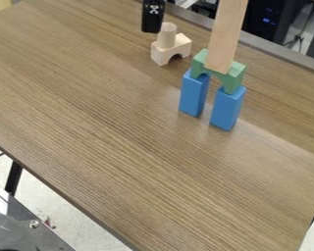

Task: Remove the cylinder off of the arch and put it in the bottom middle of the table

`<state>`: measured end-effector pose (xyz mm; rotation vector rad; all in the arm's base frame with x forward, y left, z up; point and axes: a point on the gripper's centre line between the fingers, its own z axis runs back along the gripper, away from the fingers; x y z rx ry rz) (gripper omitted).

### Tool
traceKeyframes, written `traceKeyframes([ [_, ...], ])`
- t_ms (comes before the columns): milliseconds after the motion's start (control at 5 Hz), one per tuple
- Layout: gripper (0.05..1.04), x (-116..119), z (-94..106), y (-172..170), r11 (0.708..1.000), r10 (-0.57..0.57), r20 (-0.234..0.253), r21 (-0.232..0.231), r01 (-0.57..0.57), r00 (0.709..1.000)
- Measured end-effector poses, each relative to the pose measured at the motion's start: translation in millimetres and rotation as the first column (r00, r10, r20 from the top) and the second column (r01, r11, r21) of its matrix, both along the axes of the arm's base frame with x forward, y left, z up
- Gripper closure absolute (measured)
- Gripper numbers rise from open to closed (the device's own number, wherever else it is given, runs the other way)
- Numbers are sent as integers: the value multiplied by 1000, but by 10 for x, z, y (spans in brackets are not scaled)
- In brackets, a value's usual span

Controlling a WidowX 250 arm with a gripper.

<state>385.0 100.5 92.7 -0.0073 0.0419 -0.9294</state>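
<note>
At the frame's top edge, your black gripper (153,17) hung, spread and grasp unclear; off-centre descent risked toppling the pale wooden cylinder (167,34) off its pale wooden arch (162,54).

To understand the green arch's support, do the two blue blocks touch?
Apart: camera view shows table between the left blue block and the right blue block.

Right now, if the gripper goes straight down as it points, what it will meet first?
Probably the pale cylinder or the pale arch under it: the lower end of the gripper appears right beside the cylinder. Depth is unclear; it might instead reach the table.
</note>
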Motion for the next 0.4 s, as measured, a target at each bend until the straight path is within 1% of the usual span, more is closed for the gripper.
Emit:
traceKeyframes([
  [200,84,38,-22,12,1000,-25,5,10,25,1000],
  [400,85,95,-69,-3,998,-55,16,31,55,998],
])
